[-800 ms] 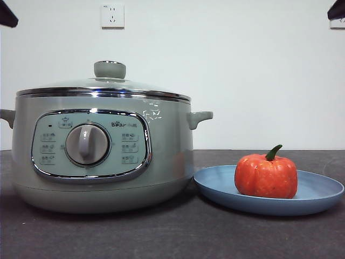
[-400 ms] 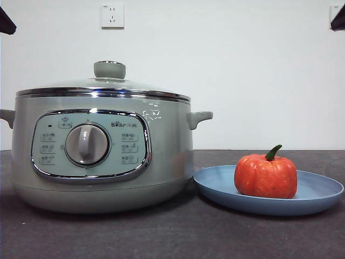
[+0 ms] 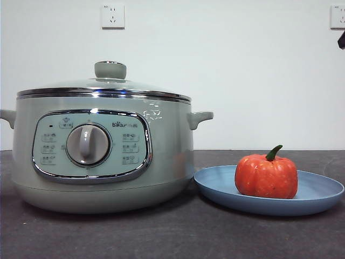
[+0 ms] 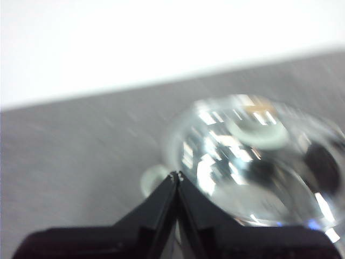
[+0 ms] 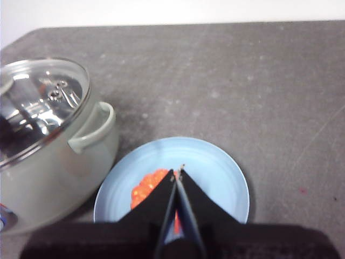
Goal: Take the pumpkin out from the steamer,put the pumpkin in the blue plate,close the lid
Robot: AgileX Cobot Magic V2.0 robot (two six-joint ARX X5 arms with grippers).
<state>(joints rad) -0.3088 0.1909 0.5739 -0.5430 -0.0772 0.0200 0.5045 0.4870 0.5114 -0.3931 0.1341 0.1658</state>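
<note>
Right gripper (image 5: 178, 171), jaws pressed together and empty, high above the pumpkin (image 3: 266, 176) resting in the blue plate (image 3: 318, 193); left gripper (image 4: 177, 175), likewise closed though blurred, off to the left of the lid (image 3: 102, 86) seated on the steamer (image 3: 167, 145); all steps apparently complete.

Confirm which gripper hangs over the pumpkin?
The right gripper, jaws shut, above the pumpkin on the blue plate; the left gripper is off to the left of the lid.
</note>
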